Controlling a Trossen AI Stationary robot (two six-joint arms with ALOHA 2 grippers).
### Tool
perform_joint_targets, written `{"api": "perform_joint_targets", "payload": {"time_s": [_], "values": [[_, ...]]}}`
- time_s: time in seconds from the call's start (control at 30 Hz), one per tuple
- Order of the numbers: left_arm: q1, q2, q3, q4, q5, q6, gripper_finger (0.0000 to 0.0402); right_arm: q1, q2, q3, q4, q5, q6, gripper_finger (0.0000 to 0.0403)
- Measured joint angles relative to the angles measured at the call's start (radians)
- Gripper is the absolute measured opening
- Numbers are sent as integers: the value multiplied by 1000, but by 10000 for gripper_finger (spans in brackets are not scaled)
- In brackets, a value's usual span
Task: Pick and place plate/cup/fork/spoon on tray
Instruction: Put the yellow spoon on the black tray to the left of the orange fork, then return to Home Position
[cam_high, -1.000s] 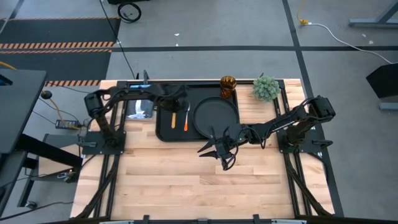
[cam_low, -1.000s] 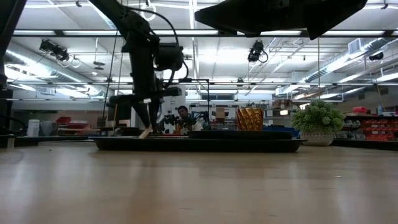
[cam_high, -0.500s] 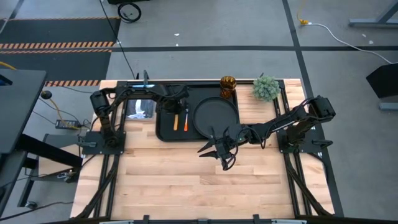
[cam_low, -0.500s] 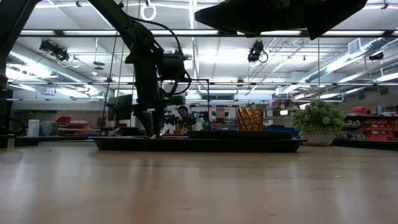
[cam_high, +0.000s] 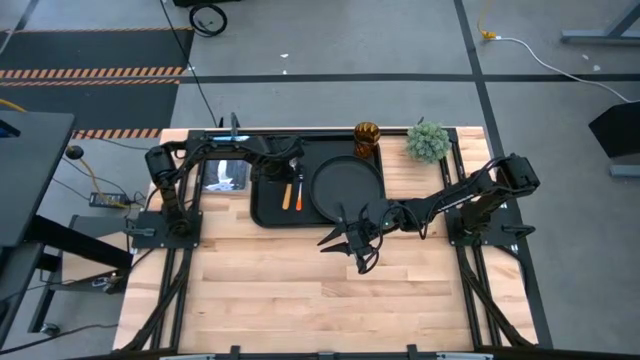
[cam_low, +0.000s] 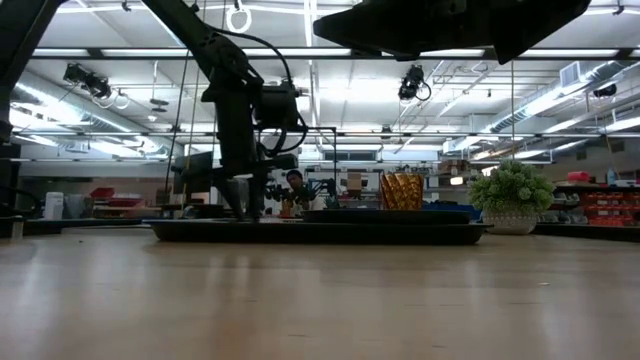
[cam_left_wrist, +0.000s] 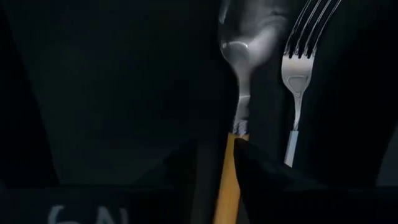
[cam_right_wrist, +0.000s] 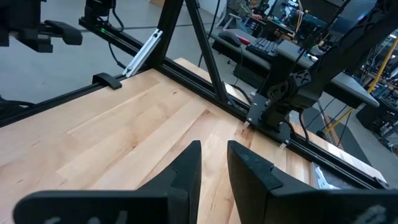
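Tray (cam_high: 268, 212) lies at the table's far side; the left gripper (cam_high: 287, 172) is down inside it, over its left half. Plate (cam_high: 347, 187) sits on the tray's right half, off to the side of that gripper. Cup (cam_high: 367, 138) stands at the tray's far right corner, well beyond the plate from the left gripper.

Fork (cam_left_wrist: 297, 74) lies flat on the tray, just beside the spoon (cam_left_wrist: 244, 43) and parallel to it.

Left gripper: fingers parted around the spoon's yellow-orange handle, bowl pointing straight ahead of the fingers, long axis in line with the gripper's reach. Spoon looks to be at or touching the tray floor; contact cannot be confirmed. Judgement: the spoon has just been set down; the next move turns on drawing clear of it without nudging the fork alongside.

Right gripper (cam_high: 352, 243): hovers over bare table on the near side of the tray, fingers close together with a narrow gap, holding nothing.

No readable writing or brand marks.
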Motion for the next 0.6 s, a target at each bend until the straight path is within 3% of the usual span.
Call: {"api": "perform_joint_targets", "payload": {"time_s": [0.17, 0.37, 0.47, 0.6], "values": [[1, -3, 10, -2, -6, 33, 134, 0, 0, 0, -1, 0, 0, 85], [-22, -5, 83, 2, -102, 205, 134, 0, 0, 0, -2, 0, 0, 85], [-45, -8, 108, 34, -180, 264, 128, 0, 0, 0, -2, 0, 0, 85], [-52, -1, 105, 145, -194, 290, 122, 0, 0, 0, -3, 0, 0, 85]]}}
